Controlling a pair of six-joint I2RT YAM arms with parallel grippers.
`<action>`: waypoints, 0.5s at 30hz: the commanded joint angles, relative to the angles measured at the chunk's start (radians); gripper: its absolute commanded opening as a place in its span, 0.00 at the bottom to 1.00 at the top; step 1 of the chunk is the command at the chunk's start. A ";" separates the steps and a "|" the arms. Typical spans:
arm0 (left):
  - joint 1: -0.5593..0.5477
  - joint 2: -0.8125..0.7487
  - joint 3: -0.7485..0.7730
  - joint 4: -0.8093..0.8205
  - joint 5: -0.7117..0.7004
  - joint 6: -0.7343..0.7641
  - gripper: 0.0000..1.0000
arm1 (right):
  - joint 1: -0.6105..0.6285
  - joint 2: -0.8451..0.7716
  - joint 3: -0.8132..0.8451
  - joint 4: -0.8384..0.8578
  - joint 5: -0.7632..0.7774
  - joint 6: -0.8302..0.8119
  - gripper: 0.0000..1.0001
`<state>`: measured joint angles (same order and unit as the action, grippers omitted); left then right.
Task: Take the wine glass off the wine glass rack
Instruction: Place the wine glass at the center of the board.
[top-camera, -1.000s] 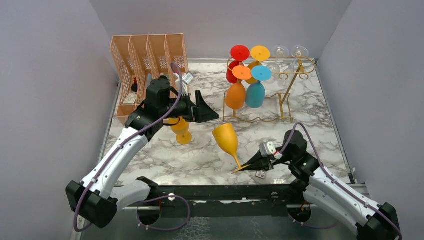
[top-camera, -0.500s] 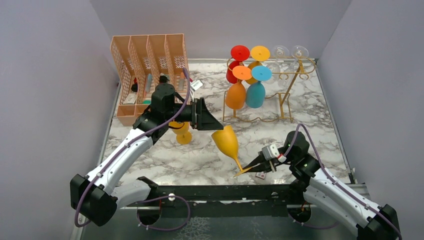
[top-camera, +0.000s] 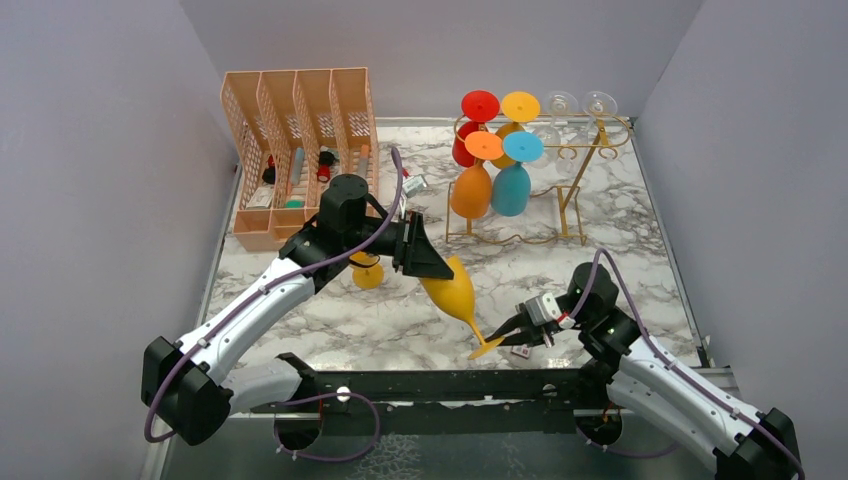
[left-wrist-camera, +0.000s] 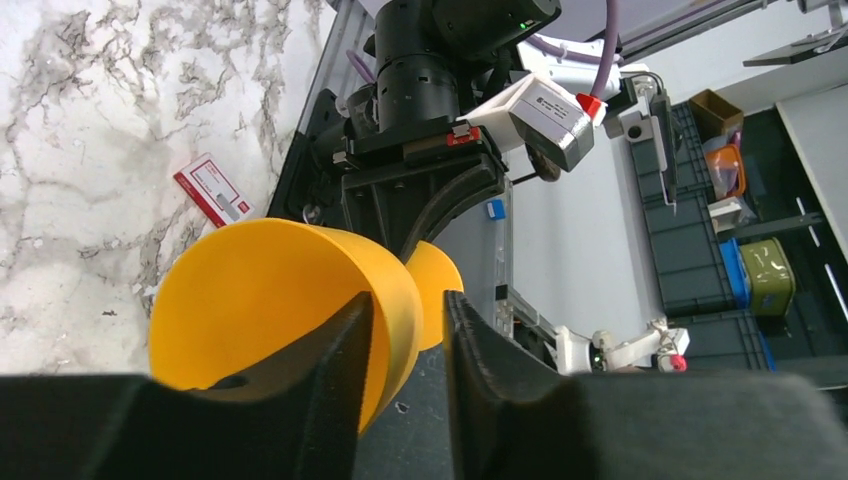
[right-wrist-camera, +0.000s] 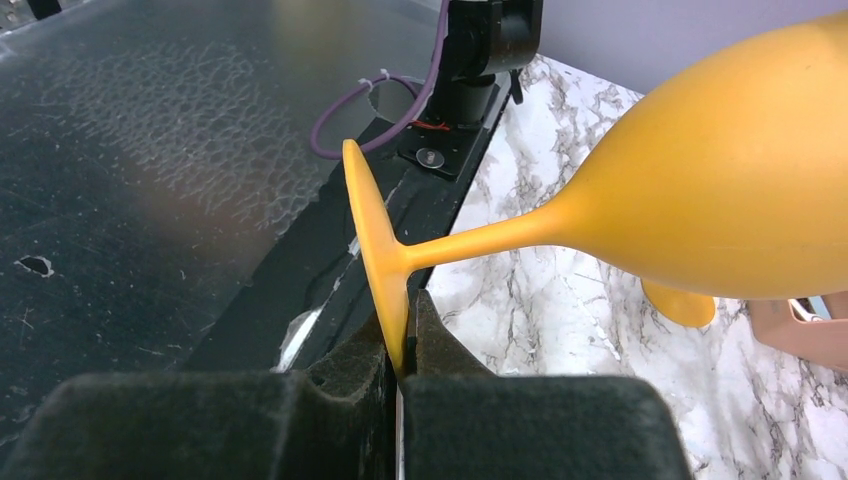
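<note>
A yellow wine glass (top-camera: 452, 290) hangs tilted over the marble table, away from the gold wine glass rack (top-camera: 600, 140) at the back right. My right gripper (top-camera: 505, 332) is shut on the rim of its foot (right-wrist-camera: 375, 240), pinched between the fingers in the right wrist view. My left gripper (top-camera: 438, 268) straddles the bowl's rim. In the left wrist view one finger (left-wrist-camera: 340, 340) is inside the bowl (left-wrist-camera: 270, 300) and the other (left-wrist-camera: 470, 340) is outside, with a narrow gap left beside the wall. Red, yellow, orange, blue and clear glasses hang upside down on the rack.
A peach lattice file organiser (top-camera: 290, 130) stands at the back left with small items in it. Another yellow glass (top-camera: 367, 272) stands on the table under my left arm. A small red-and-white card (top-camera: 520, 351) lies by the near edge.
My left arm moved right to the glass's bowl and its jaws narrowed from wide open around the rim. My right gripper kept its hold on the foot, and the glass tilted a little lower.
</note>
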<state>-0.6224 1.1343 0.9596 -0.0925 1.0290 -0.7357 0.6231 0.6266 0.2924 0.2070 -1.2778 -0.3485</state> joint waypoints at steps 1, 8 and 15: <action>-0.008 -0.018 0.006 -0.004 0.053 0.044 0.30 | 0.002 0.005 0.017 -0.031 0.040 -0.035 0.01; -0.008 -0.044 0.025 -0.053 0.039 0.079 0.07 | 0.003 -0.004 0.021 -0.050 0.083 -0.041 0.03; -0.008 -0.066 0.068 -0.114 0.027 0.137 0.00 | 0.003 -0.012 0.029 -0.081 0.169 -0.057 0.20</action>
<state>-0.6262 1.0954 0.9733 -0.1520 1.0512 -0.6773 0.6231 0.6250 0.2935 0.1646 -1.1988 -0.4053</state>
